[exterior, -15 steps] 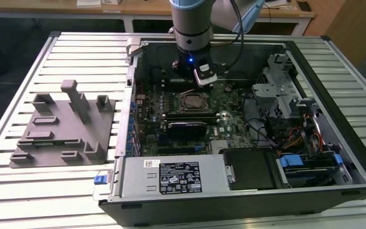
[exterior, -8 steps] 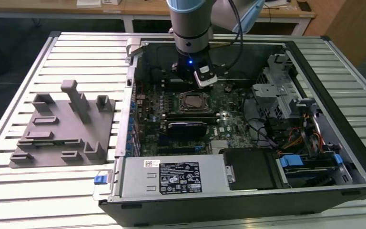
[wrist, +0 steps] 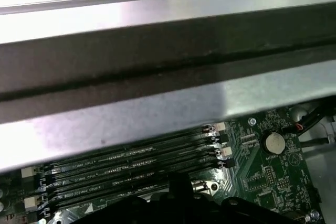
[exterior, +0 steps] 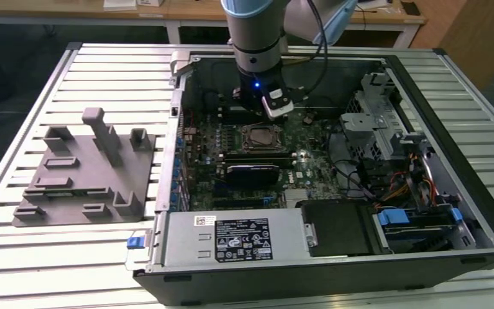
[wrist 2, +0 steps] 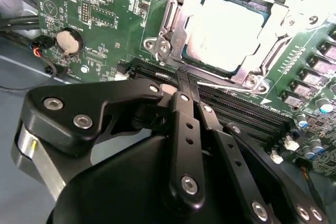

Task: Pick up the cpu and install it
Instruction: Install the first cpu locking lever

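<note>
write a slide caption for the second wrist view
The cpu sits in its socket frame on the motherboard, gripper shut just beside it.

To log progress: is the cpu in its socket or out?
In: the cpu lies flat inside the socket frame, apart from the gripper.

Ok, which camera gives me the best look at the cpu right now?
The second wrist view: the cpu sits in its socket frame, its silvery top plainly visible. In the exterior view it is a small square on the motherboard, below the gripper.
</note>
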`<state>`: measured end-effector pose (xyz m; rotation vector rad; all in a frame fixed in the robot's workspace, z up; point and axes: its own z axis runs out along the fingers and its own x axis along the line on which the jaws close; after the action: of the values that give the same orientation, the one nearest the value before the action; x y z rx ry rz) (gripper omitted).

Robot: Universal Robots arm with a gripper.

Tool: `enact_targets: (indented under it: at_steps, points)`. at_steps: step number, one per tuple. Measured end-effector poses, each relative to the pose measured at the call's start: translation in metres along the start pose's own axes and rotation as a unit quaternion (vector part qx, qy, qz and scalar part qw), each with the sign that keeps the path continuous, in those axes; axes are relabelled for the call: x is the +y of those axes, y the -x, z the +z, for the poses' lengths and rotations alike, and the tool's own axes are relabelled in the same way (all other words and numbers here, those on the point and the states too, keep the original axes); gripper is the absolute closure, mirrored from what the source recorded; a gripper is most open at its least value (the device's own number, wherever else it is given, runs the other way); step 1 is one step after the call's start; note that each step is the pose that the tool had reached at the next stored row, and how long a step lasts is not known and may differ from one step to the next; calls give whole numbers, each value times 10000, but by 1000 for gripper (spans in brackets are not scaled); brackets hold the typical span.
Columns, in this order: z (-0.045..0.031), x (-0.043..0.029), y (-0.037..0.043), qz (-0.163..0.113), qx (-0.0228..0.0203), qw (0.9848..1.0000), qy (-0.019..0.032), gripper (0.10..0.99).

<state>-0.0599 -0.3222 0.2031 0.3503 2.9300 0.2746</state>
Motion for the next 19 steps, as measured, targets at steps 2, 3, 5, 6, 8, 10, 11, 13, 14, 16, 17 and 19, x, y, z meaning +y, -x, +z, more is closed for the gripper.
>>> enact_targets:
  at_steps: [2,3,5,6,8,10,11,13,14,16,17,19]
  points:
    - [1,0,-11,0,-2,10000,0,980]
    - [1,0,-18,0,-2,10000,0,980]
    - [0,0,-35,-1,-3,10000,1,980]
    - [0,0,-46,-1,-3,10000,1,980]
    - [-1,5,-69,0,-4,10000,1,980]
    - [1,14,-80,0,-3,10000,1,980]
    - [4,21,-82,0,-3,10000,1,980]
    - [10,36,-86,9,-5,10000,0,980]
    - [13,42,-88,14,-6,10000,-1,980]
    - [17,52,-91,24,-9,10000,-4,980]
    - [19,53,-92,34,-13,10000,-9,980]
    - [24,53,-93,97,-29,9999,-28,980]
